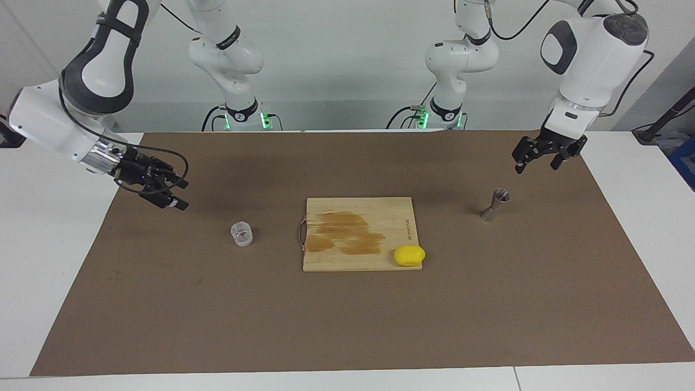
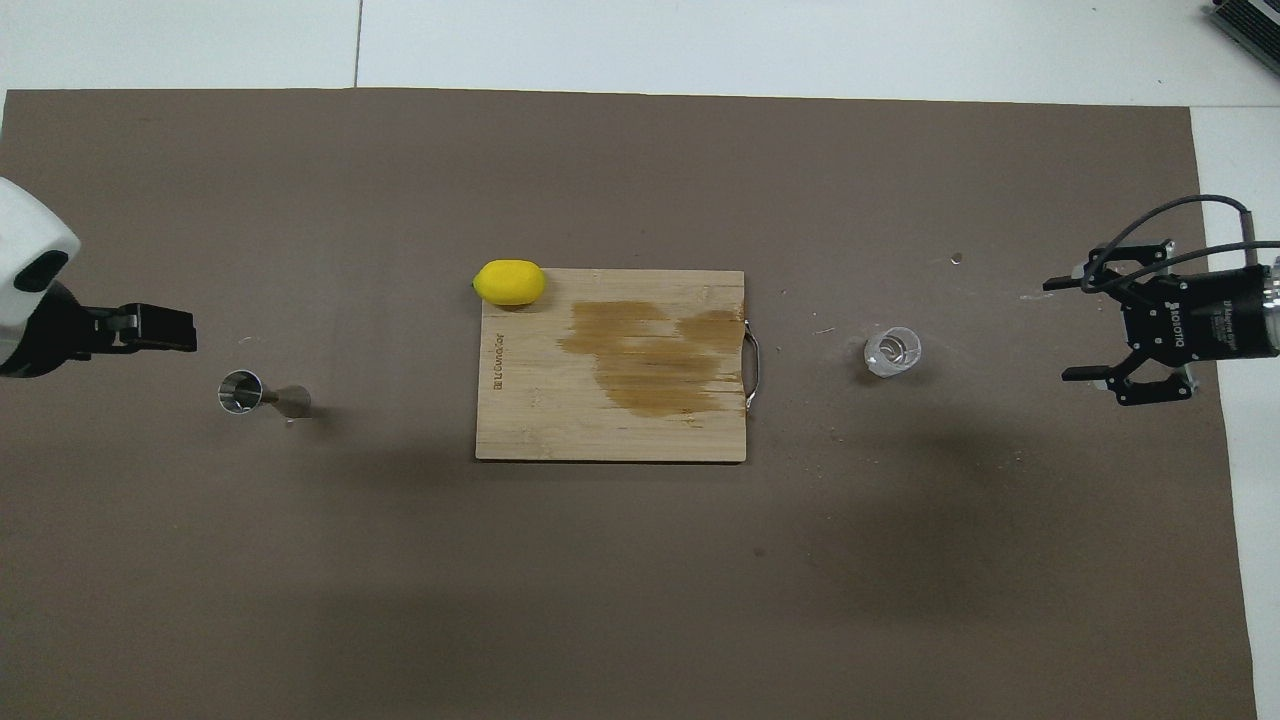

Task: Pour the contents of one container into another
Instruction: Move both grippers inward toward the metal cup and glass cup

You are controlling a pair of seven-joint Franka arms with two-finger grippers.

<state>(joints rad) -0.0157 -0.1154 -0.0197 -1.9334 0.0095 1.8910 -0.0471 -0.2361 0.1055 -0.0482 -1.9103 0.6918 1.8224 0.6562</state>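
White table (image 1: 65,255), seams between its panels visible along the edge farthest from the robots. Brown mat (image 1: 347,320) covers most of the top, leaving white margins at both ends; a few light specks and crumbs on it. Soft shadows lie on the mat nearer the robots. Plain pale wall (image 1: 353,60) rises past the table's robot end, evenly lit, no hard glare. Black cables (image 1: 209,120) run down the wall to the tabletop. Dark stand leg (image 1: 668,117) and a blue item (image 1: 685,157) off the left arm's end.
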